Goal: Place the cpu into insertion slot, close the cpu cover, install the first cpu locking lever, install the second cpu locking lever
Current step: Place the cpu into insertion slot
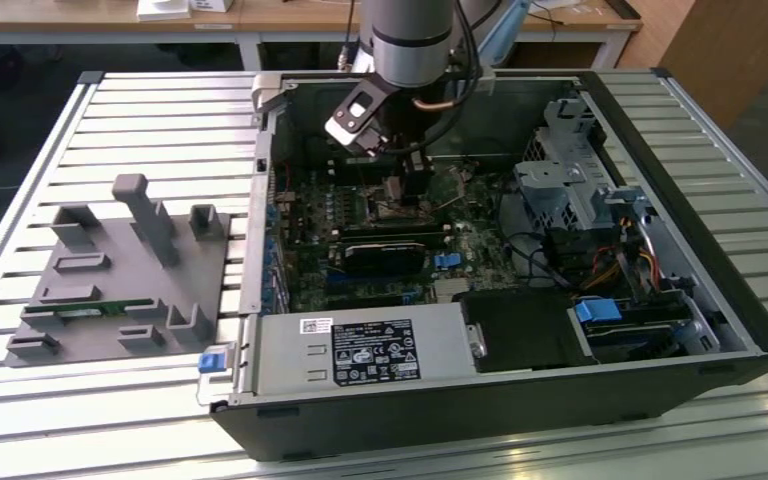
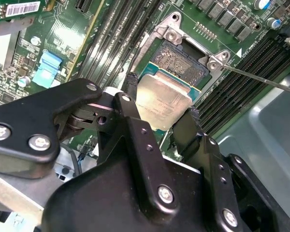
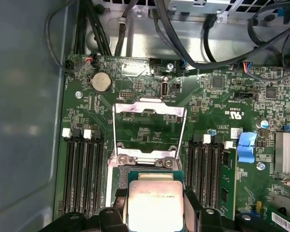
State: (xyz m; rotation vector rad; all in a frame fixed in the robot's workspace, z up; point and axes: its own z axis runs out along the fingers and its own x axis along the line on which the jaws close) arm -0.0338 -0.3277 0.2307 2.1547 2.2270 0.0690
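Pincer [image 2: 160, 116] pinches cpu [image 2: 164, 99] by opposite edges, so chip stays flat for straight drop. Cpu sits just over slot [image 2: 180, 59], seating unclear. Beyond, cover [image 3: 150, 110] stands open and lever [image 2: 261, 79] is free, leaving socket clear. Exterior view: arm [image 1: 411, 40] upper middle, reaching into case [image 1: 491, 400].

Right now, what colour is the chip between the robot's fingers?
The cpu is dull silver on top; first wrist view shows it best.

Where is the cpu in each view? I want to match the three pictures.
Exterior view: I cannot make it out below the gripper.
Second wrist view: the cpu sits between the fingers, by the insertion slot.
First wrist view: the cpu, between the fingers.
Shared landmark: the blue connector, in both wrist views.
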